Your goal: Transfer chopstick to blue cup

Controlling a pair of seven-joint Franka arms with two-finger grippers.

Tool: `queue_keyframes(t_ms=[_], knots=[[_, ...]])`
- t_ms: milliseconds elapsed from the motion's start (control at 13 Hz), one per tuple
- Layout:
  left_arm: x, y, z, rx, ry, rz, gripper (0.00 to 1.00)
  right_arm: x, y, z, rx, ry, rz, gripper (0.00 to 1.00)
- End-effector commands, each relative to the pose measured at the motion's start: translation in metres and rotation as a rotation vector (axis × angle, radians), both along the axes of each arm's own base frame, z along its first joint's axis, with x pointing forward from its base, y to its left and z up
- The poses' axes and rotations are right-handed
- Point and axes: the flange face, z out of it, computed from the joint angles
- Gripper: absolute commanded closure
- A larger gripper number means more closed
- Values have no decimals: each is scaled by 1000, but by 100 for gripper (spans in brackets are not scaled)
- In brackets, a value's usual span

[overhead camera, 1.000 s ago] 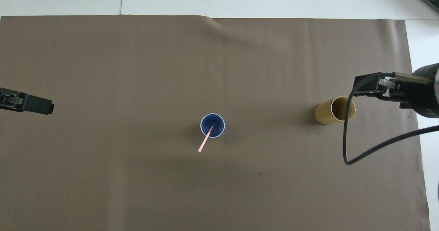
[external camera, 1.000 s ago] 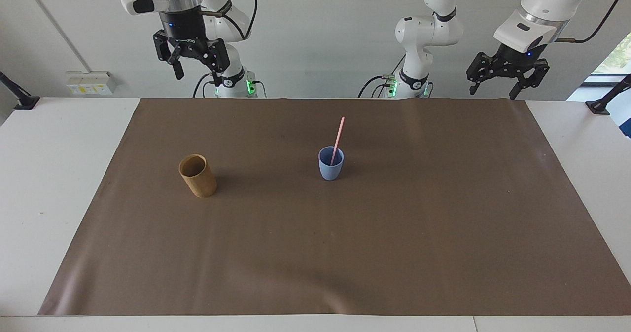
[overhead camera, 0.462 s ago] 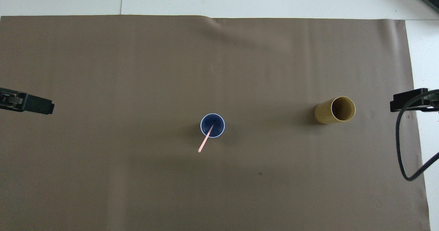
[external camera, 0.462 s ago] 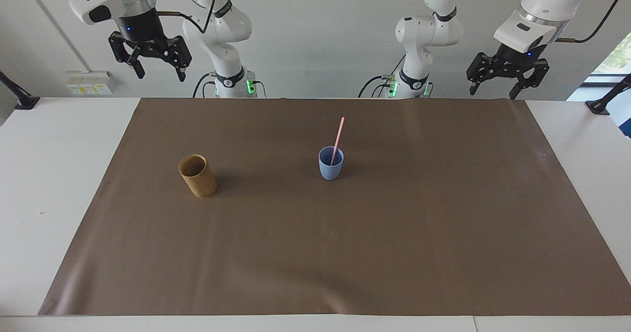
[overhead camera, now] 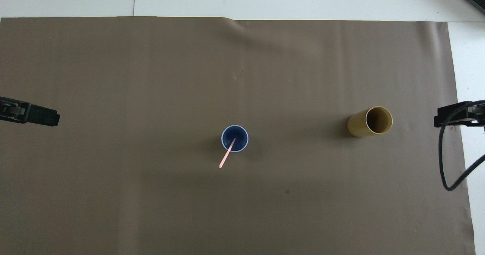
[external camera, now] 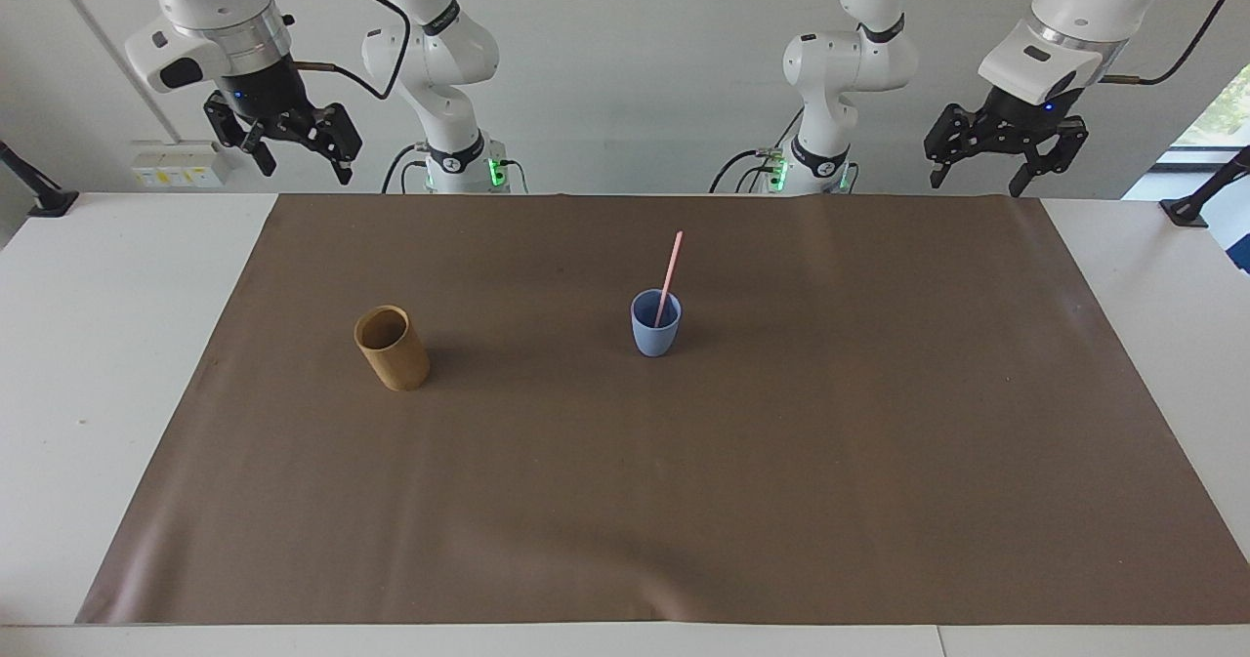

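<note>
Chopstick (external camera: 669,276): the pale pink stick stands in the blue cup (external camera: 655,323), its lower end inside and its long axis tilted off upright. In the overhead view the free tip (overhead camera: 221,166) points to about 7 o'clock, leaning toward the robots and slightly toward the left arm's end of the table. It is unchanged from a second ago.
Blue cup: upright on the brown mat (external camera: 781,462), near the middle of the table's length. In the overhead view (overhead camera: 235,138) the chopstick crosses its rim at about 7 o'clock. It has not shifted.
Wooden cup (external camera: 392,348): a tan cylinder standing on the mat toward the right arm's end, well apart from the blue cup and at about 3 o'clock from it in the overhead view (overhead camera: 369,121). Its mouth is open, with nothing visible inside.
Left gripper (external camera: 1006,164): raised over the mat's edge at the left arm's end, fingers spread apart and holding nothing. It waits where it was a second ago. Only a dark tip (overhead camera: 38,114) reaches into the overhead view at 9 o'clock.
Right gripper (external camera: 288,144): fingers spread, empty, raised over the mat's edge at the right arm's end. A second ago it hung farther in toward the middle of the table; it has since swung outward and away from the wooden cup. In the overhead view it (overhead camera: 454,114) now shows only at the 3 o'clock edge, with its black cable (overhead camera: 441,160) looping below.
</note>
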Motion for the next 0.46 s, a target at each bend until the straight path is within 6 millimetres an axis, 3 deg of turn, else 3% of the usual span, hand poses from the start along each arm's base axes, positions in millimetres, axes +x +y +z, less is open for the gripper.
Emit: queue_keyframes(t_ms=[0, 385], knots=[[-3, 3, -1, 8, -1, 14, 0, -12, 5, -2, 3, -16, 18, 0], [-3, 3, 0, 8, -1, 14, 0, -9, 13, 9, 1, -38, 27, 0]])
